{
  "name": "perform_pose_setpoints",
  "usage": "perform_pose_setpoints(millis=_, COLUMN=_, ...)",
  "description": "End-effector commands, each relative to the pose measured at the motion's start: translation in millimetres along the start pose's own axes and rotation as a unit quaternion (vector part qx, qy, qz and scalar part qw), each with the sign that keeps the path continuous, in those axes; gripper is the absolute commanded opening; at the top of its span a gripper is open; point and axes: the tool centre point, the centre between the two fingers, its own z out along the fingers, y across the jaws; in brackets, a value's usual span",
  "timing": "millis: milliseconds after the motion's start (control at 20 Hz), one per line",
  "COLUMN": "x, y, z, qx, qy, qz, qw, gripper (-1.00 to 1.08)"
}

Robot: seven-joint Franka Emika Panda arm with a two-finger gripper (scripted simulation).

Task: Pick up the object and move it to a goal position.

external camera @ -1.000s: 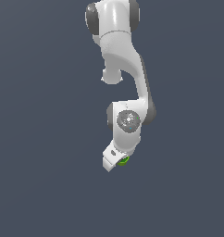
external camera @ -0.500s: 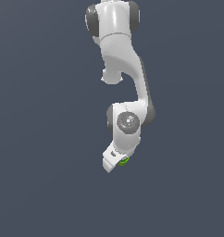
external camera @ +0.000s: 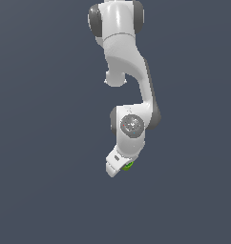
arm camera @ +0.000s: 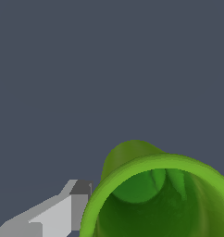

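Observation:
The object (external camera: 128, 165) is a small bright green cup. In the exterior view only a sliver of it shows under the white hand of my gripper (external camera: 119, 167), at the low end of the arm. In the wrist view the object (arm camera: 155, 199) is very close and large, its darker hollow top open toward the camera. One grey-white finger (arm camera: 63, 210) lies against its rim, and its dark pad touches the cup's side. The other finger is hidden behind the cup. The gripper is shut on the object.
The white arm (external camera: 129, 71) reaches from the top of the exterior view down to the wrist joint (external camera: 132, 125). A plain dark grey-blue surface (external camera: 46, 143) surrounds it. No goal marker shows.

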Motion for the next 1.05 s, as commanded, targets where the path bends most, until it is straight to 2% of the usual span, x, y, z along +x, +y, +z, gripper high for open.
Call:
perform_pose_setpoints(millis=0, x=1.6, y=0.4, z=-8.3, qx=-0.001, qy=0.001, qz=0.000, qw=1.0000, gripper=-1.00)
perform_pose_setpoints(millis=600, x=15.4, y=1.9, z=-86.5, qx=-0.001, qy=0.001, qz=0.000, qw=1.0000, gripper=-1.00)
perform_pose_setpoints(millis=1000, x=18.6, y=3.5, z=-97.2, qx=-0.001, qy=0.001, qz=0.000, qw=1.0000, gripper=-1.00)
